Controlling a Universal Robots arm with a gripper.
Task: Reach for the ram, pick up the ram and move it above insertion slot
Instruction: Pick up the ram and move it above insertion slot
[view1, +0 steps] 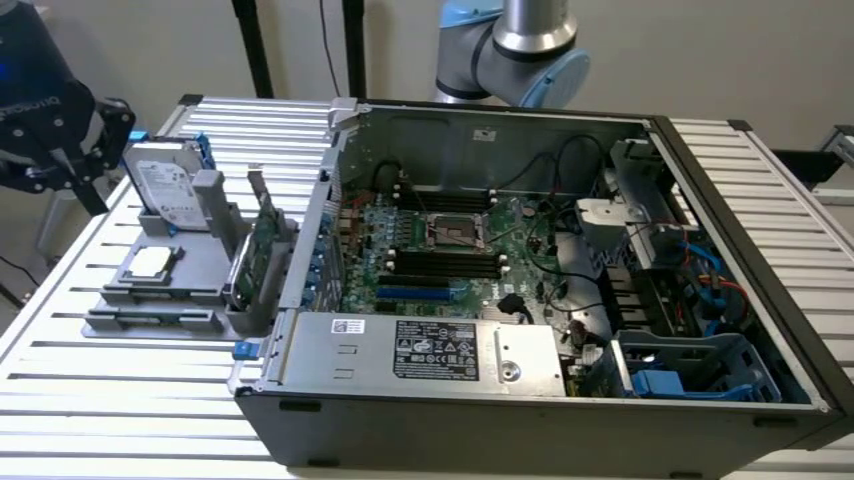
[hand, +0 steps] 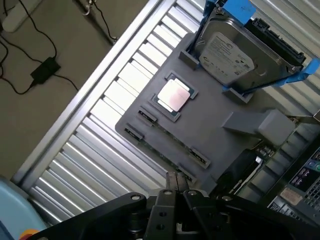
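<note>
Black linkage of my tool sits closest to the wrist camera. Its two fingers are drawn together at the tips, and nothing is gripped between them. In the exterior view the tool hangs off that view's left, above the edge of the slatted metal tabletop and well clear of everything on it.

Below me lies a grey holder, flat on the tabletop. The ram stands on its long edge in a narrow slot along the holder's outer edge, seated between small end clips, with only a thin green strip of it showing. It is untouched. Just beside it, further into the holder, a square processor rests face up in its own pocket. Beyond that the silver hard drive leans tilted in its blue clips.

On the side of the holder nearest the computer case, a green expansion card stands upright. The case lies open beside the holder, motherboard facing up. A black power brick and its cable lie on the floor past the tabletop.
</note>
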